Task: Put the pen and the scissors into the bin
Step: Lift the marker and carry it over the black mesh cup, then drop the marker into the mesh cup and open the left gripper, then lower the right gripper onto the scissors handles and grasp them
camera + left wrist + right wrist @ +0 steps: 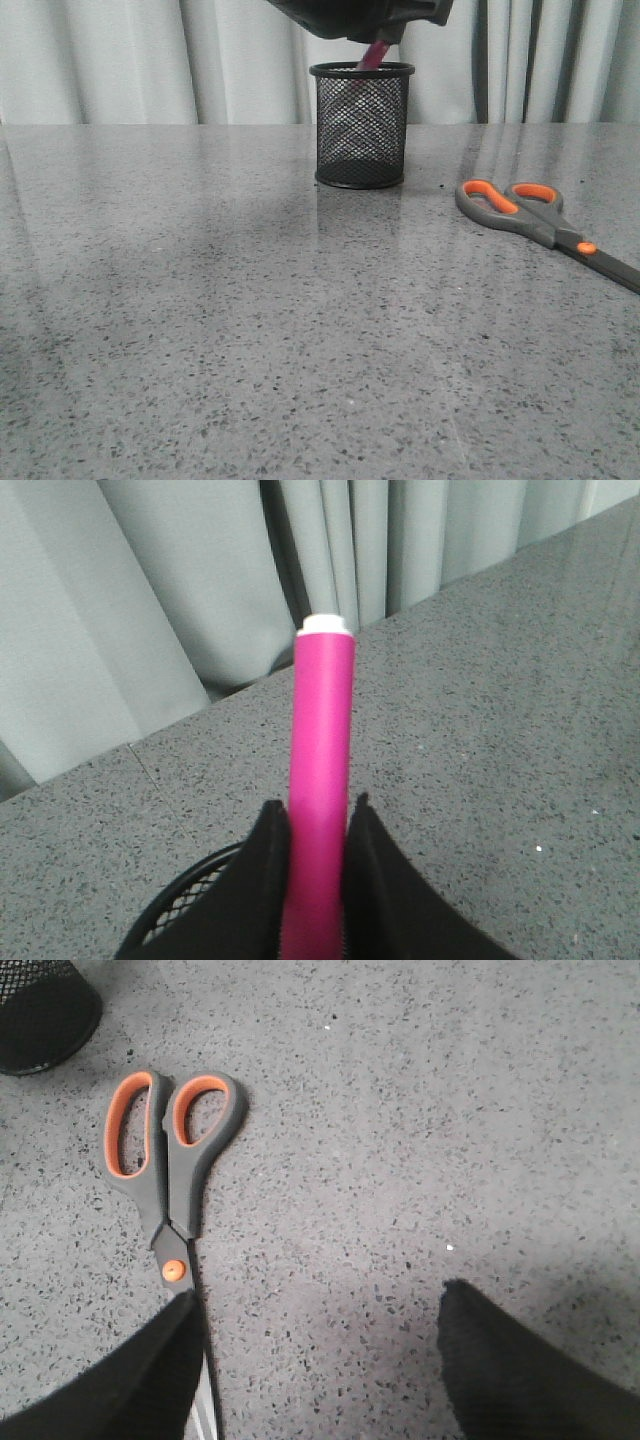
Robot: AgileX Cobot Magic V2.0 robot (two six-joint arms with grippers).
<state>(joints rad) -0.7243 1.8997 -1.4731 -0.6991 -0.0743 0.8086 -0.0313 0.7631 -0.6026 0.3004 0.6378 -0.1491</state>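
**Pen poised over the bin, scissors still waiting**

The left gripper (318, 880) has its jaws pinched tight on the pink pen (322, 780), holding it above the black mesh bin (362, 125), lower end at the rim. From the front the pen (371, 56) looks tilted, so if it drops now it may catch the rim and tip out, or knock the light bin over. How far the tip sits inside I can't quite tell; the arm hides it.

Further right, the scissors (545, 222) lie flat on the grey surface (250, 330), well apart from the bin. The right gripper (320, 1360) hovers low over them, jaws spread wide and empty, one finger beside the blades (205, 1400). Longer than the bin is tall, they could topple it once inside.
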